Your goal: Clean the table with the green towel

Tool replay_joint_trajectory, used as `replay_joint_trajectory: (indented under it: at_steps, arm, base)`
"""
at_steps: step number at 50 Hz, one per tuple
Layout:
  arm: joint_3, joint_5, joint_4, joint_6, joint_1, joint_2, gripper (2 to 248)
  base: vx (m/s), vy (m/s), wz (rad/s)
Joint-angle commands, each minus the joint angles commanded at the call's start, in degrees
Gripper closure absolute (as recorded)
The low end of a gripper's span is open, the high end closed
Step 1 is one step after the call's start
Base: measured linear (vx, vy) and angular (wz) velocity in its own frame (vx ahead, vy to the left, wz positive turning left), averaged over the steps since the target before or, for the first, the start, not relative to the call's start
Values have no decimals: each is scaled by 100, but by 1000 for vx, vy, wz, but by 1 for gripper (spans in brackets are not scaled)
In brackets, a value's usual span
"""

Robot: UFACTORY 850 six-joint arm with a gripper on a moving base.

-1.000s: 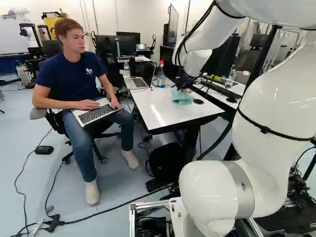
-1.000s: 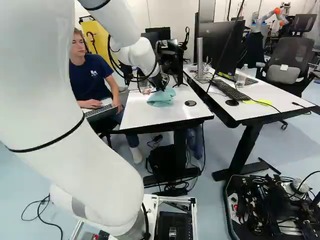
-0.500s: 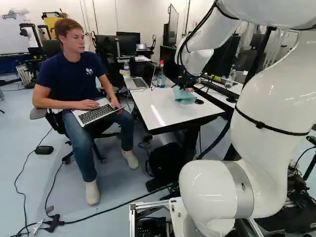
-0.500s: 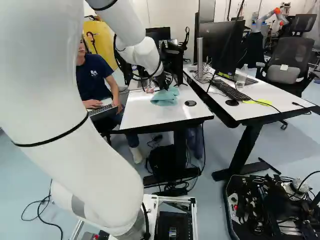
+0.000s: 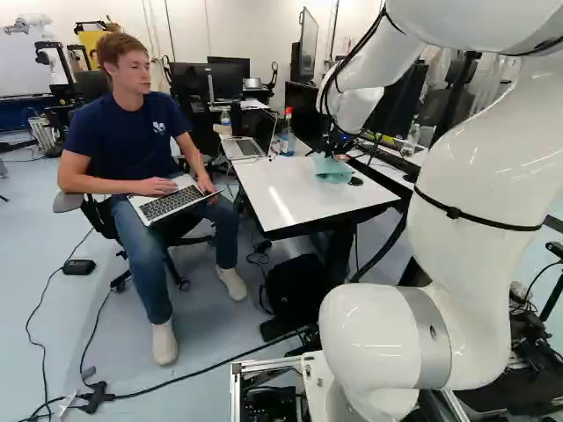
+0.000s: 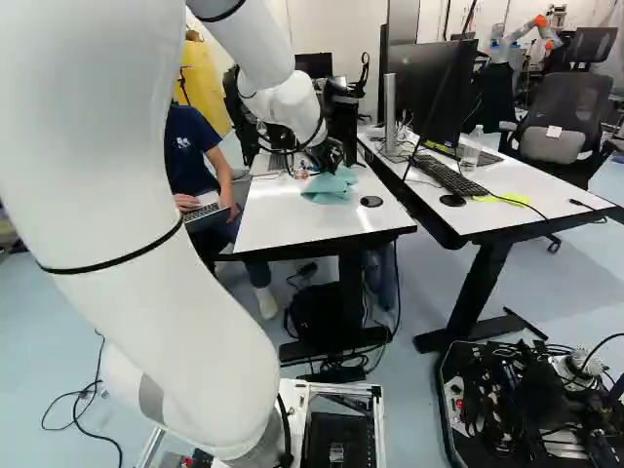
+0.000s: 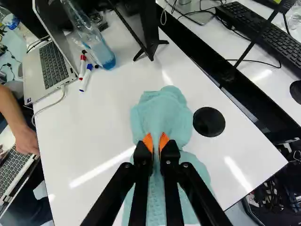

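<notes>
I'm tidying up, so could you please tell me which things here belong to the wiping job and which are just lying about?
Belong to the job:
green towel, pinched between the fingers
white table, the surface to clean

Just lying about:
open laptop
bottle of blue liquid
markers
dark panel on small feet

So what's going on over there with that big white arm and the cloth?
The white robot arm is there to clean the table with the green towel. Its gripper has the towel pinched between two orange-padded fingers, and the cloth lies bunched on the tabletop beside a round black disc. A laptop, three markers and a bottle sit toward the table's far end, away from the towel.
</notes>
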Motion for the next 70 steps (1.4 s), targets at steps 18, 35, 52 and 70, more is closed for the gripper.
replay_joint_trajectory:
  at_steps: [18,35,52,70]
  arm:
    - [-211,0,0,0,-127,-194,214]
    - [-281,0,0,0,-174,-257,211]
    - [-281,0,0,0,-174,-257,111]
    - [-277,0,0,0,-170,-214,5]
  base:
    - [0,0,0]
    - [0,0,0]
    - [0,0,0]
    - [0,0,0]
